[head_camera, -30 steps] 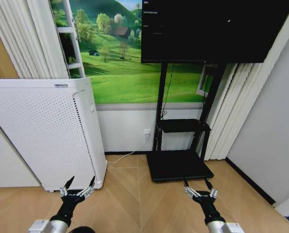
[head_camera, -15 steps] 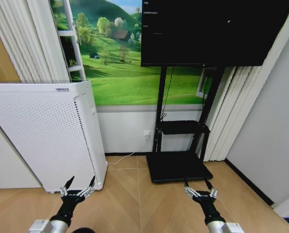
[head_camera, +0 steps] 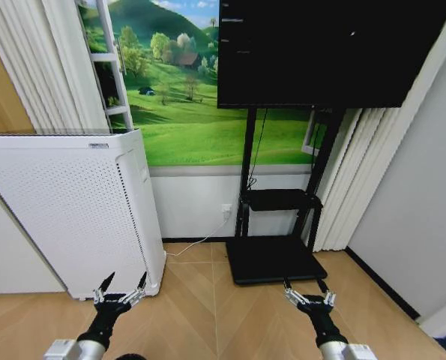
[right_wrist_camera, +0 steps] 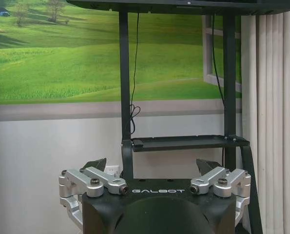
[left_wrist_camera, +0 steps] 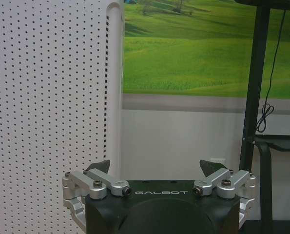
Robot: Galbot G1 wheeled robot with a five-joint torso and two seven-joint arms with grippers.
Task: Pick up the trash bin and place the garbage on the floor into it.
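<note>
Low at the bottom of the head view, both arms reach forward over the herringbone wood floor (head_camera: 208, 307). The left gripper (head_camera: 121, 283) sits at about 7 o'clock with its fingers spread wide and nothing between them; the right gripper (head_camera: 306, 286) sits at about 5 o'clock, likewise spread and empty. Neither touches anything.

At 9 o'clock stands the white perforated air purifier (head_camera: 65, 217), just beyond the left gripper. Between 12 and 3 o'clock a large dark screen (head_camera: 327, 49) hangs on a black stand (head_camera: 279, 225), whose flat base plate (head_camera: 275, 259) lies on the floor just ahead of the right gripper. A green meadow mural (head_camera: 200, 112) covers the wall, with a white cable (head_camera: 196, 241) trailing from a socket beneath it.

The left wrist view brings the left gripper (left_wrist_camera: 158, 168) close, its fingertips (left_wrist_camera: 102, 166) far apart, and shows the purifier's dotted side panel (left_wrist_camera: 47, 97) in detail. The right wrist view shows the right gripper (right_wrist_camera: 154, 165) equally wide, facing the stand's small shelf (right_wrist_camera: 183, 142) and the pleated curtain (right_wrist_camera: 274, 112) beside it.

Where the trash bin and the garbage lie cannot be told from these views.
</note>
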